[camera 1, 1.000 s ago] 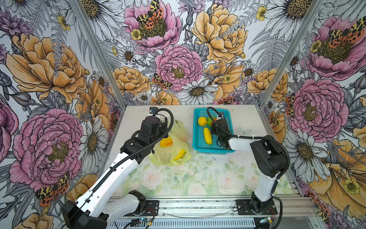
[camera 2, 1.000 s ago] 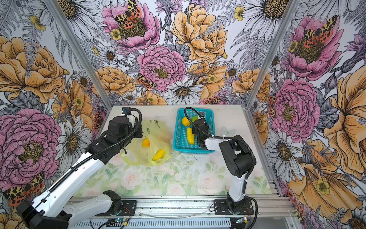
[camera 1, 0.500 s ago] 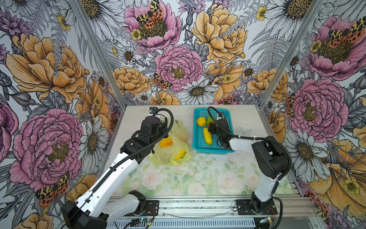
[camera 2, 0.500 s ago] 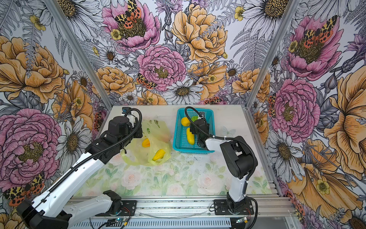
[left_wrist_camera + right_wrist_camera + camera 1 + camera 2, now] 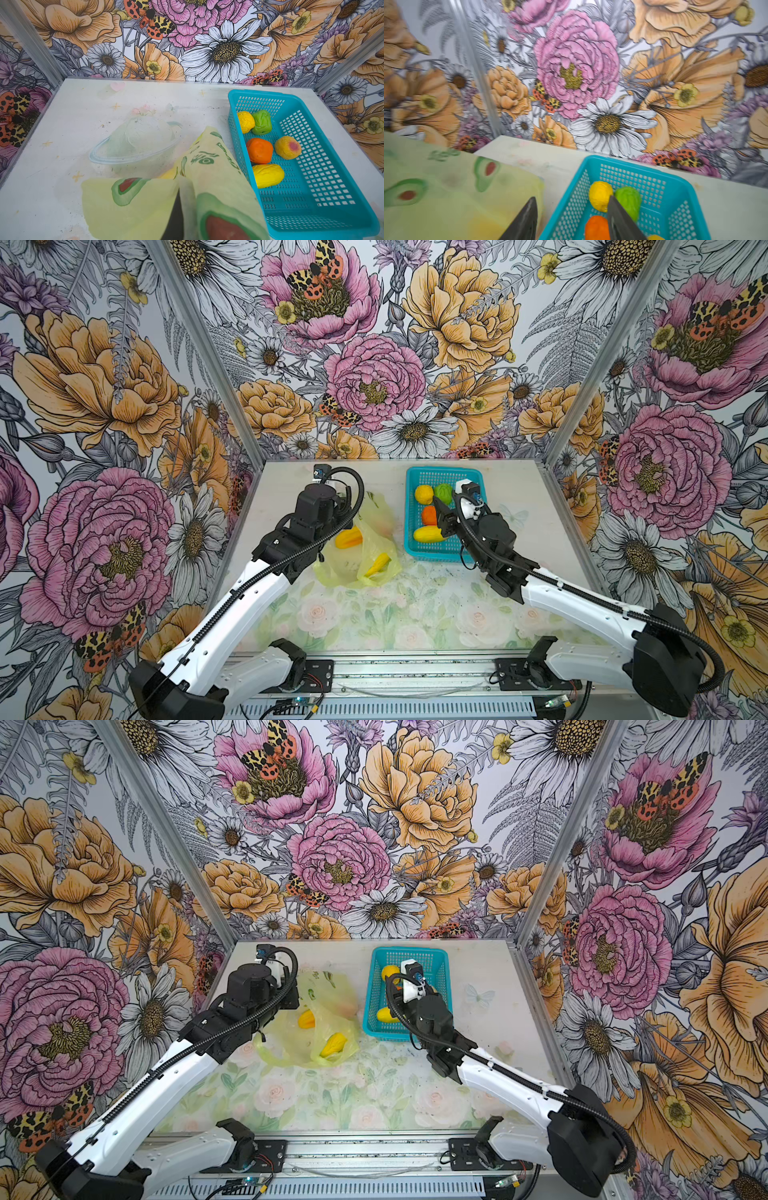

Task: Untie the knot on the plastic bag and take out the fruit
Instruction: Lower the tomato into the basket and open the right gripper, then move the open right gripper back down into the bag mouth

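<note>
The yellow-green plastic bag (image 5: 374,531) sits left of centre in both top views, its upper film pinched and lifted by my left gripper (image 5: 178,209), which is shut on it. The knot does not show. Inside the bag lie an orange-yellow fruit (image 5: 348,538) and a long yellow fruit (image 5: 377,564). My right gripper (image 5: 572,218) hangs open and holds nothing, over the near-left rim of the turquoise basket (image 5: 444,470). The basket holds round yellow fruit (image 5: 246,121), green fruit (image 5: 261,122), orange fruit (image 5: 259,150), peach fruit (image 5: 287,148) and a long yellow fruit (image 5: 268,175).
The basket stands at the back right, close to the bag's right side. Flowered walls close off the back and both sides. A pale floral mat (image 5: 395,614) covers the front of the table.
The long yellow fruit now lies flat in the basket, and my right gripper has lifted off it and swung toward the bag. The left gripper and bag have stayed put.
</note>
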Robot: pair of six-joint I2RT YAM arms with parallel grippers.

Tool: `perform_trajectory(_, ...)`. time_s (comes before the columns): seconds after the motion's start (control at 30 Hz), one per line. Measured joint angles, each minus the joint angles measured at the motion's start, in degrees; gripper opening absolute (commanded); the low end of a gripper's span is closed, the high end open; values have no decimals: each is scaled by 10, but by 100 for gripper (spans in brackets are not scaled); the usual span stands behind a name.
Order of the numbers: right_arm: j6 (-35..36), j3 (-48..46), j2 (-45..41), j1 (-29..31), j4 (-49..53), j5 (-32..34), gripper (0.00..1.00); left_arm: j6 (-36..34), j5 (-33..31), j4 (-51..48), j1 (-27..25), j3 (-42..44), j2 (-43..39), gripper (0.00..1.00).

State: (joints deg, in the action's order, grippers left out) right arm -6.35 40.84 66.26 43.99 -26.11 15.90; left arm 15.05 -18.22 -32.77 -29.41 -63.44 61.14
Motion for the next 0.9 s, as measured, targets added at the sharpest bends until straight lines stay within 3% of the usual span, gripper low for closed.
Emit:
perform_trajectory(0.17,88,-5,-40,87,1,-107,51,0,0,0,0,0,0,0)
perform_trajectory(0.37,181,1,-9,145,46,-191,46,0,0,0,0,0,-2,0)
perform_trajectory(0.6,253,123,127,194,167,-187,31,0,0,0,0,0,-4,0)
perform_trajectory(0.9,301,228,273,225,246,-124,21,0,0,0,0,0,-4,0)
